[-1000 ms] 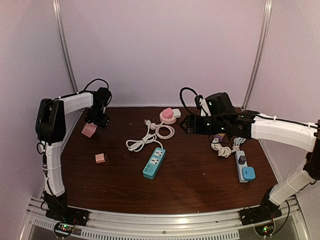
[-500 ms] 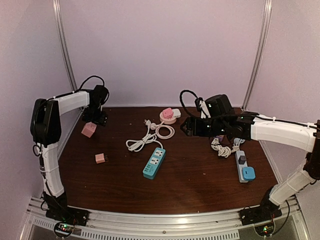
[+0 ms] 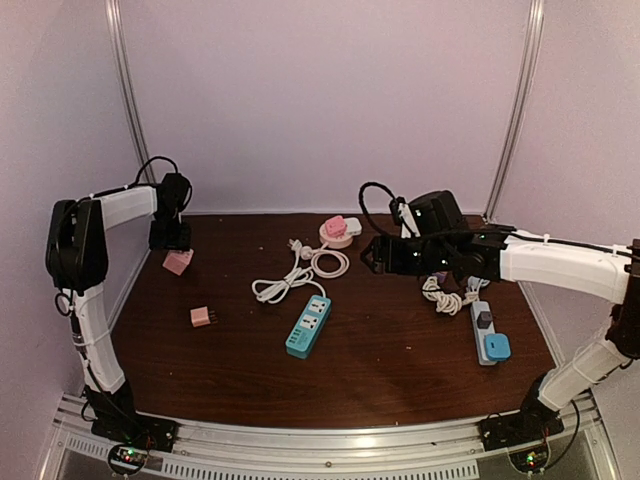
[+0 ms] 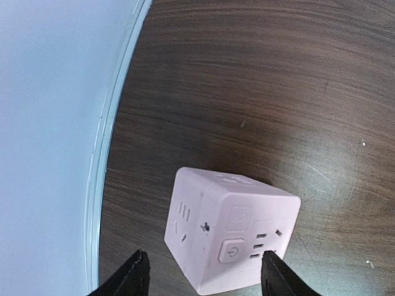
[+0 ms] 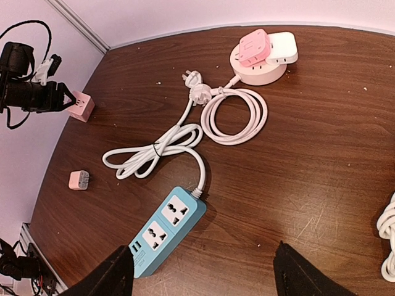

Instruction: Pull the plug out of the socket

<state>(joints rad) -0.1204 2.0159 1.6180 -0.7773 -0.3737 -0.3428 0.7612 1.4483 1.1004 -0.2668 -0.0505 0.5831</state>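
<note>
We find the square pink plug [image 3: 335, 224] seated on the round pink plastic socket base [image 3: 336, 238], with a white plug [image 3: 352, 226] just beside it on the same base. The base sits near the back edge of the dark brown wooden table [image 3: 400, 370], about midway across. Its looped white cord [image 3: 330, 262] lies in front of it.

The right gripper [image 3: 372, 253] hangs to the right of that loop. In its wrist view its fingers [image 5: 120, 271] are spread wide with nothing between them.

Toward the right edge, the long pale power strip [image 3: 484, 332] carries a grey plug [image 3: 484, 320] and a blue plug [image 3: 496, 347], and a knotted white cord [image 3: 448, 298] lies behind it. The teal power strip [image 3: 309, 326] lies at the centre, its tied white cable [image 3: 280, 288] running back from it. A broad stretch of wood shows between it and the near edge.

At the left edge, close to the wall rail, lies the pink cube socket [image 3: 178, 261]. The left gripper [image 3: 170, 240] is over it, jaws apart on either side of the cube. One finger [image 4: 139, 277] stands off from it, but we cannot tell whether the other touches. A small pink adapter [image 3: 201, 316] lies loose nearer us.

We count four plugs seated, four socket units and one loose adapter.
</note>
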